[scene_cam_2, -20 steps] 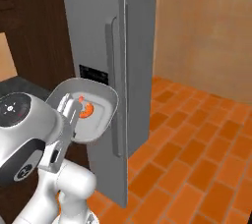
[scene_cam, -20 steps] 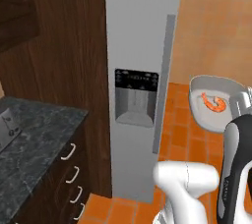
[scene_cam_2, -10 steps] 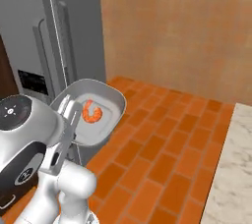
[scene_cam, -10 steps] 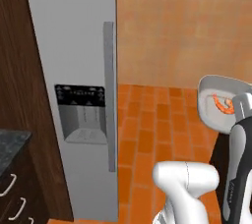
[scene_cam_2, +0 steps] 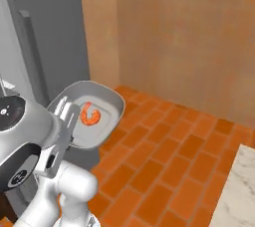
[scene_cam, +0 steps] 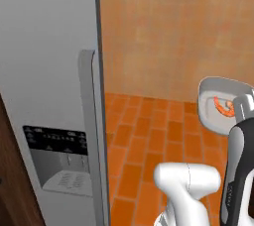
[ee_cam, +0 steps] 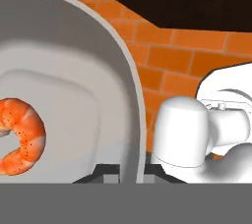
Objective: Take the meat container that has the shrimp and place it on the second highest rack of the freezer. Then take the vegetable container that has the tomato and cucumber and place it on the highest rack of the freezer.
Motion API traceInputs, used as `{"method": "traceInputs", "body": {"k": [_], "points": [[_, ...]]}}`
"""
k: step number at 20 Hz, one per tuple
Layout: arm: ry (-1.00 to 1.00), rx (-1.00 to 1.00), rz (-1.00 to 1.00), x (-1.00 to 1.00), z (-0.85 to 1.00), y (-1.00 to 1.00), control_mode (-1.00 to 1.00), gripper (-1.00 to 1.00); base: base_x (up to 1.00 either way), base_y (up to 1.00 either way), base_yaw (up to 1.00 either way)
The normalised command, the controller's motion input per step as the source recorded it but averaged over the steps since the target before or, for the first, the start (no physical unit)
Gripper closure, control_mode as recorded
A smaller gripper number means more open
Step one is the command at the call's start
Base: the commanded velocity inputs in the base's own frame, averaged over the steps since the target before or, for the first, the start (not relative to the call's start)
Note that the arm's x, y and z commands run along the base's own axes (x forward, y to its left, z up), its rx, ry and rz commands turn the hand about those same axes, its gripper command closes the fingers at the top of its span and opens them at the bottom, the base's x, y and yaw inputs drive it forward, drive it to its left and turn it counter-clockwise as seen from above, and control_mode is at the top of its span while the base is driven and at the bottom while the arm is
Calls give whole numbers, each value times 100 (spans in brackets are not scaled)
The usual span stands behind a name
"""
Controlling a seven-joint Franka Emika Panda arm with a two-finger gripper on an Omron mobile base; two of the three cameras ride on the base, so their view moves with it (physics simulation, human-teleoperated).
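Left base view: 1 freezer [scene_cam: 49,86] stood open at left; 1 meat container [scene_cam: 220,107] hung tilted at right, carrying 1 shrimp [scene_cam: 223,107].

Right base view: the end effector [scene_cam_2: 63,122] was clenched on its rim.

Hand view: 1 shrimp lay inside, above the brick floor [ee_cam: 172,56].

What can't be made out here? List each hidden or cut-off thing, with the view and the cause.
- Freezer racks: left base view, behind the open door.
- Gripper fingertips: right base view, behind the meat container rim.
- Meat container's right side: left base view, cut off by the edge.
- Shrimp: hand view, cut off at the left edge.
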Motion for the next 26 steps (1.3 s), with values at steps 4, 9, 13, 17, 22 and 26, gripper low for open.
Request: {"method": "traceInputs", "body": {"k": [4,9,13,17,22,26], "points": [[0,0,0,0,0,0,100,100,86,-100,35],[0,0,0,0,0,0,100,100,99,-98,27],[0,0,0,0,0,0,100,100,100,-86,27],[0,0,0,0,0,0,100,100,100,-66,21],[0,0,0,0,0,0,100,100,100,-71,20],[0,0,0,0,0,0,100,100,100,-33,25]]}}
